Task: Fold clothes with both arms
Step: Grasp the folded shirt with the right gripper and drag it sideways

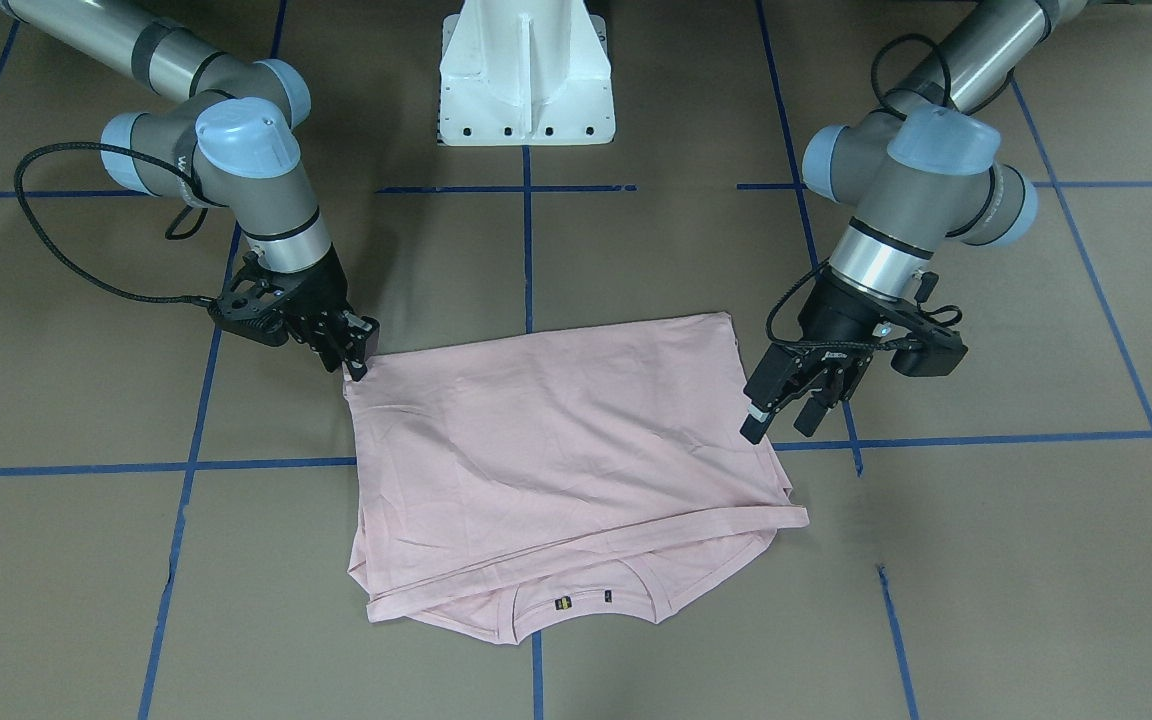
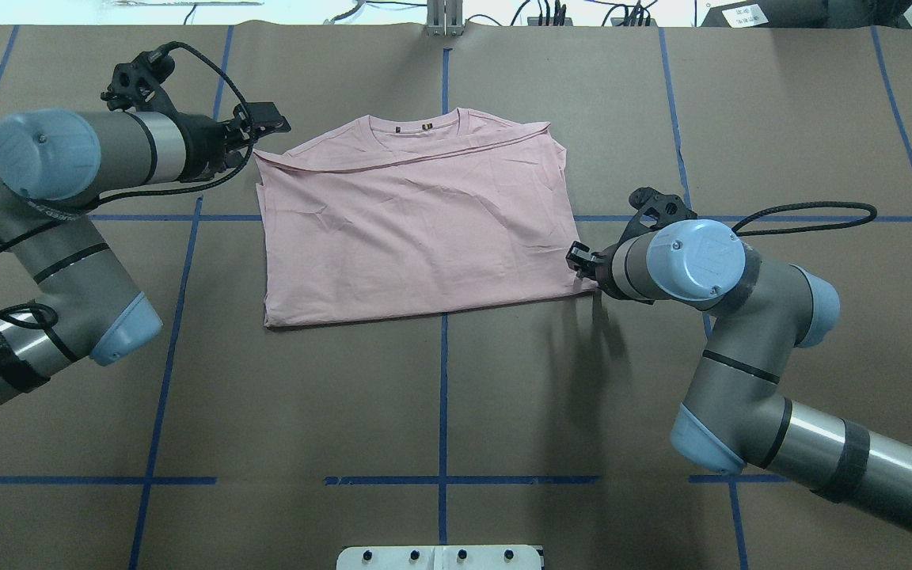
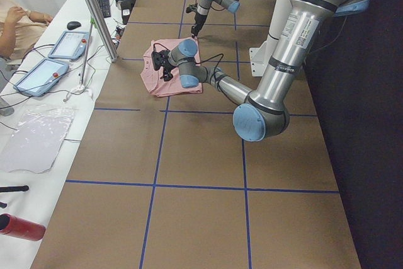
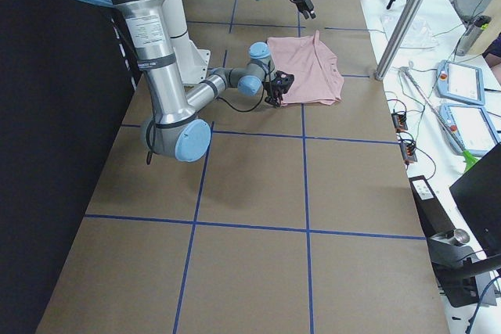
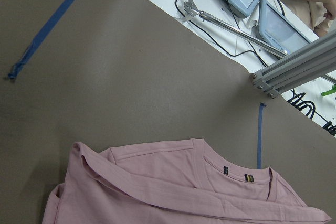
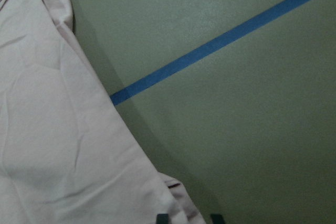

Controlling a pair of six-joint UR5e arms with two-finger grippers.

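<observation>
In the front view, the pale pink T-shirt [image 1: 556,440] lies folded mid-frame on the brown worktop [image 1: 636,250]. The left hand [image 1: 786,415] hovers spread at its right edge. In the right wrist view, the right hand [image 6: 186,219] straddles the corner, fingers apart; seat it deeper before you close.

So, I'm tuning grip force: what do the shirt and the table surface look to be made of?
The shirt looks like thin knit cotton jersey, matte, judging by its soft creases. The table seems covered in matte brown kraft paper, though it could be card; the blue lines look like tape.
</observation>
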